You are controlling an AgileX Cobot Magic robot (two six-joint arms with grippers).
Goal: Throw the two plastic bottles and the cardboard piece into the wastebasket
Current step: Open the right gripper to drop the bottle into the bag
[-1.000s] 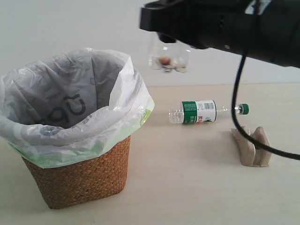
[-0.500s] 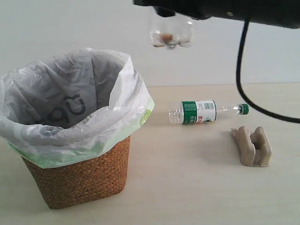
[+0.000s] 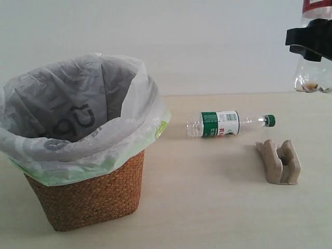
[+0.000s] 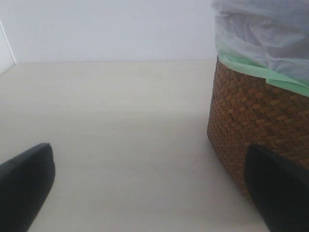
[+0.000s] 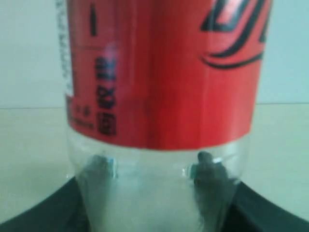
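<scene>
At the far right of the exterior view, my right gripper [image 3: 311, 41] is shut on the larger clear bottle [image 3: 313, 72] and holds it upright in the air. The wrist view shows its red label [image 5: 164, 72] filling the frame above the right gripper [image 5: 154, 198]. The slim green-capped bottle [image 3: 220, 123] lies on its side mid-table. In front of it to the right sits the beige cardboard piece [image 3: 280, 162]. The wicker wastebasket [image 3: 93, 192] with its white bag [image 3: 78, 104] stands at the left. My left gripper [image 4: 154, 193] is open, low over the table beside the wastebasket [image 4: 256, 125].
The pale wooden table [image 3: 207, 207] runs back to a plain white wall. The bag's greenish edge [image 3: 161, 127] folds down over the basket rim. My left arm does not show in the exterior view.
My right arm has carried the larger bottle from the upper middle, near the basket's right rim, over to the far right edge. The green-capped bottle, cardboard piece and basket have not moved.
</scene>
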